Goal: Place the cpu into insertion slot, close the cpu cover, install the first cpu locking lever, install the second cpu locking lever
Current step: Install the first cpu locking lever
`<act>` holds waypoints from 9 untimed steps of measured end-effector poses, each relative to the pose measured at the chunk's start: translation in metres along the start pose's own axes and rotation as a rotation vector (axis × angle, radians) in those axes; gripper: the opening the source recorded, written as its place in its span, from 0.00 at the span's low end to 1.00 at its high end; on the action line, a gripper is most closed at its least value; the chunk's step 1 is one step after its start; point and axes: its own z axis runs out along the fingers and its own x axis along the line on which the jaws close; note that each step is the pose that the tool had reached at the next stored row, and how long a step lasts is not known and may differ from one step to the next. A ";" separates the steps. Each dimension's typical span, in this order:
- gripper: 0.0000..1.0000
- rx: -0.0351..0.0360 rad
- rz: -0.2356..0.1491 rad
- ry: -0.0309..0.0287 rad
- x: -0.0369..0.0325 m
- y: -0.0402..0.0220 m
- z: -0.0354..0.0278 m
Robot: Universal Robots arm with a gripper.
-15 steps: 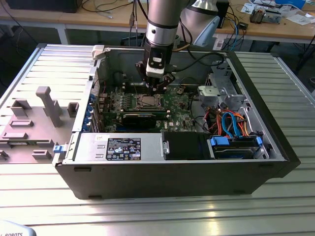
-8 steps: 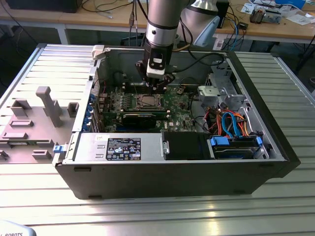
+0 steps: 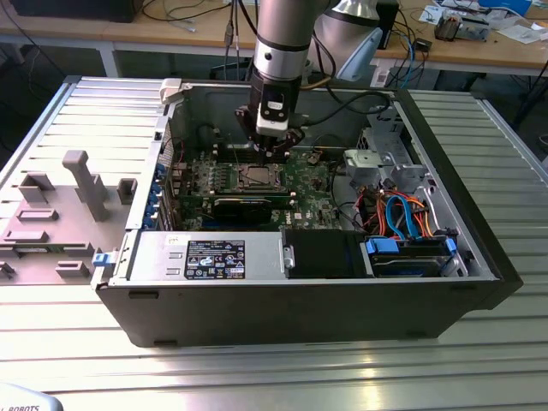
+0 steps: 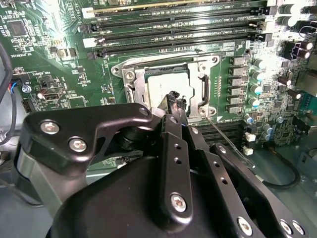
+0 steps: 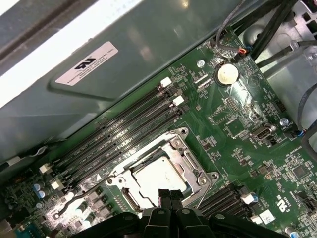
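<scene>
Light comes from above. In the exterior view we see pale glare on the ribbed table [image 3: 274, 368], and the case [image 3: 300, 317] is darker inside. In both wrist views glare whitens the circuit board [image 4: 54, 22] [image 5: 237, 89], and the cpu [image 4: 166, 84] [image 5: 158, 176] top shines.

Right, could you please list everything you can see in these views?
computer case: one, black, open on the metal table
circuit board: one, green, inside the case
cpu: one, silvery-grey, within the cover's window
cpu cover: one, silver, lying flat around the cpu
memory slots: several, black, beside the cover
coin cell: one, silver, on the board
cables: several, blue and orange, exterior view's right of the case
arm: one, grey, above the case
hand: one, black, shut, at the cover's edge
</scene>
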 end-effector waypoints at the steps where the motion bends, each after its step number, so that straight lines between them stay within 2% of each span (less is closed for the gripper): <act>1: 0.11 0.0001 -0.002 -0.0002 0.0000 0.0000 0.0000; 9: 0.11 0.0008 -0.015 -0.0011 0.0000 0.0000 0.0000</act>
